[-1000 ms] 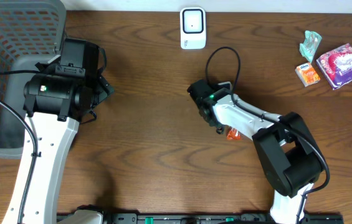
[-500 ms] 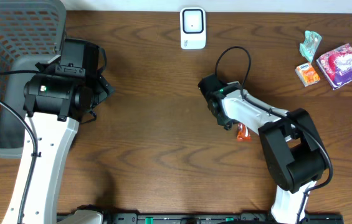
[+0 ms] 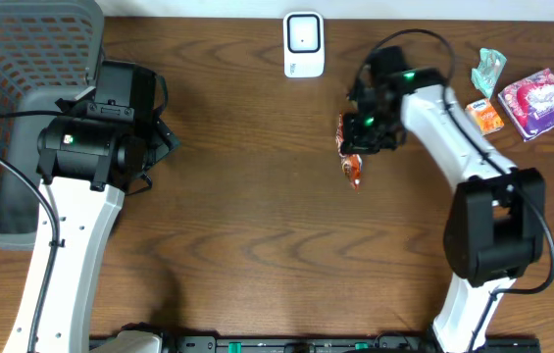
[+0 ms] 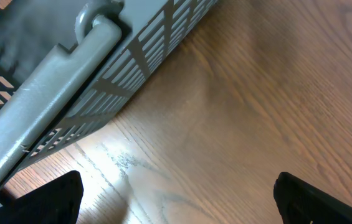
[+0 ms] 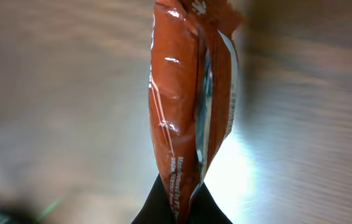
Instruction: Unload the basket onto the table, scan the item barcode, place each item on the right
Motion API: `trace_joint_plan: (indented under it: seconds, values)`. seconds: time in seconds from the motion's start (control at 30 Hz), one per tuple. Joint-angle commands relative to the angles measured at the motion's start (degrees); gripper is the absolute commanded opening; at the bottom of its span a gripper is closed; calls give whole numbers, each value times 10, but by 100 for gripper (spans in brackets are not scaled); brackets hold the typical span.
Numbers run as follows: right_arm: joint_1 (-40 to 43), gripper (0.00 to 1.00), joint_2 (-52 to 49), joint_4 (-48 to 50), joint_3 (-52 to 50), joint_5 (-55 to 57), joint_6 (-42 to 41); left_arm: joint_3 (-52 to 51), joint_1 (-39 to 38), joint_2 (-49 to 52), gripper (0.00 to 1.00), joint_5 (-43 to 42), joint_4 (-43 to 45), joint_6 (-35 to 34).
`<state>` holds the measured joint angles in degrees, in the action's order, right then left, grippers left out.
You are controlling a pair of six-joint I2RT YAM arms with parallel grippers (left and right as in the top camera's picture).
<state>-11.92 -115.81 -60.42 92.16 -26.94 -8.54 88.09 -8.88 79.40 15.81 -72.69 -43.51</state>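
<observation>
My right jaws are clamped on one end of the shiny orange foil packet, its long axis running straight out from them, near-right of the white box-shaped scanner. Left jaws stand wide apart beside the grey mesh basket.

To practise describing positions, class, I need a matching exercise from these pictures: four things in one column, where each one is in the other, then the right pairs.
1. basket
2. scanner
3. orange packet
4. pink pack

A. held in the right tool
B. far right of the table
C. back edge, near the middle
D. far left side

Pairs: 1-D, 2-C, 3-A, 4-B
</observation>
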Motion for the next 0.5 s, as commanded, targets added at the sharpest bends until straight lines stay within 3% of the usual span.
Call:
trace_joint_plan:
  seconds: [0.0,0.13,0.3,0.47]
  values:
    - [26,1,-14,2,-24,-216,75,2,2,-4,98,12,-2,-3]
    - [42,1,-23,54,-94,-286,71,2,2,-4,98,12,-2,-3]
    - [73,1,-31,146,-185,-284,14,2,2,-4,98,12,-2,-3]
    - [112,7,-30,131,-187,-125,-12,2,2,-4,98,12,-2,-3]
